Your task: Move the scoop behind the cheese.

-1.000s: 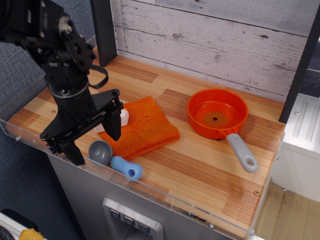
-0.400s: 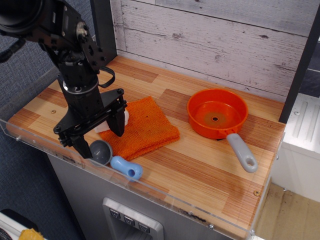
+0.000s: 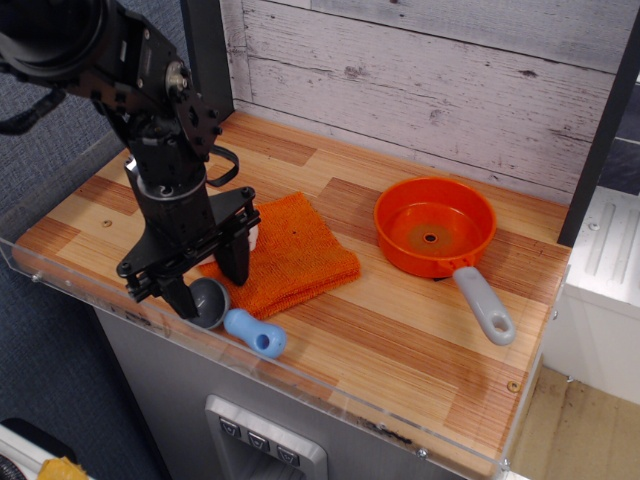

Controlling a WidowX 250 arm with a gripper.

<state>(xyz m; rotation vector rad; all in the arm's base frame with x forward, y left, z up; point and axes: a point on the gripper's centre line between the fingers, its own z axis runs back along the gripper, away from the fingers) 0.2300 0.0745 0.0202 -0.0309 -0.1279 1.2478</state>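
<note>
Down at the front left of the wooden counter [image 3: 400, 330], the black gripper [image 3: 208, 282] stands with its jaws spread apart, straddling the grey bowl of the scoop [image 3: 238, 320]. Its light-blue handle points right, beside the clear front rail. Only a white sliver of the cheese [image 3: 253, 231] shows behind the gripper, on the orange cloth [image 3: 290, 255]. An orange pan [image 3: 436, 228] sits well apart to the right.

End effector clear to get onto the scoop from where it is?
Probably yes. The end effector hangs open right over the scoop, one finger at the grey bowl's left edge. Nothing lies on the scoop; the orange cloth sits just behind it, and the clear front wall runs close.
</note>
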